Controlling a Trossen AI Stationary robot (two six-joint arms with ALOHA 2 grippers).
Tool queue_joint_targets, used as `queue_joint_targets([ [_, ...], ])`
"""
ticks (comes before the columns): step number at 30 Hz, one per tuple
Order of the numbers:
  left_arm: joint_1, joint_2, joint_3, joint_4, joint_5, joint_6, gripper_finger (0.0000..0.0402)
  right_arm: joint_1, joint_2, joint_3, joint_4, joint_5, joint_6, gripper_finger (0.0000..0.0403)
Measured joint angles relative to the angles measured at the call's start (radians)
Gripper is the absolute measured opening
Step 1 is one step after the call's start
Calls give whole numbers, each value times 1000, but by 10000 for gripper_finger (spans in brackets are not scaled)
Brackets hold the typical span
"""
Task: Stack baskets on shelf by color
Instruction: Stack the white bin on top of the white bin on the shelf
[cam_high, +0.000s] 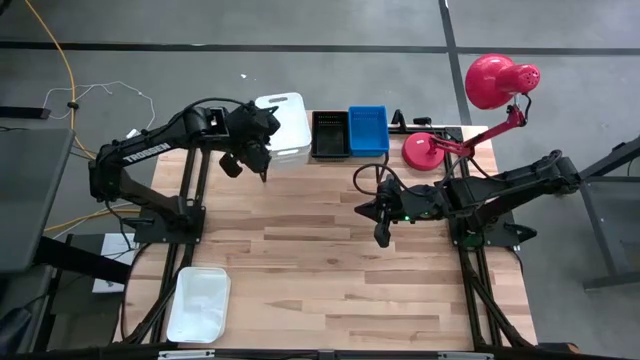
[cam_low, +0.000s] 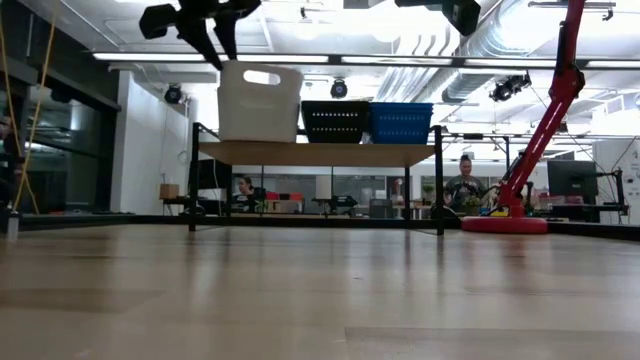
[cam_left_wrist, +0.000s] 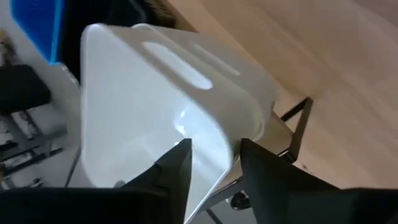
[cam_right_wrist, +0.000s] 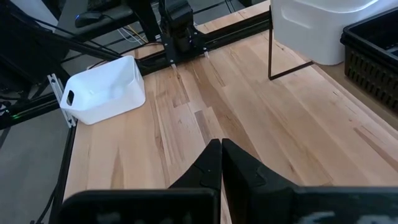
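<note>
While the left gripper (cam_high: 262, 158), fingers apart, hovers by the shelf's (cam_low: 320, 153) white basket (cam_high: 280, 125), the right gripper (cam_high: 381, 232) waits mid-table, fingers together. Only the high and right wrist views show a second white basket (cam_right_wrist: 102, 90) at the table's near left.

Overhead and table-level views share the shelf (cam_high: 330, 150); the left wrist camera looks close, the right one across the table.

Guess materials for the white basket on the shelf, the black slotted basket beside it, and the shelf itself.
White rounded-corner basket: looks like smooth moulded plastic with a slight sheen and a cut-out handle slot. Black slotted basket: probably matte plastic, with perforated walls. Low shelf: top appears to be light wood plank; the thin black legs look like metal, though painted finish leaves that open.
</note>
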Motion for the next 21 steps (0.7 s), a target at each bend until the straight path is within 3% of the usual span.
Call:
queue_joint_targets([
  [7,0,-48,0,35,-34,-103,154,0,0,0,3,15,-1,0],
  [11,-12,-65,0,40,-90,-302,151,0,0,0,3,31,-2,0],
  [15,-46,-99,0,40,-23,-492,108,0,0,0,3,31,1,0],
  [19,-130,-113,1,41,64,-734,23,0,0,0,3,31,1,0],
  [21,-192,-114,1,49,80,-879,10,0,0,0,4,31,2,0],
])
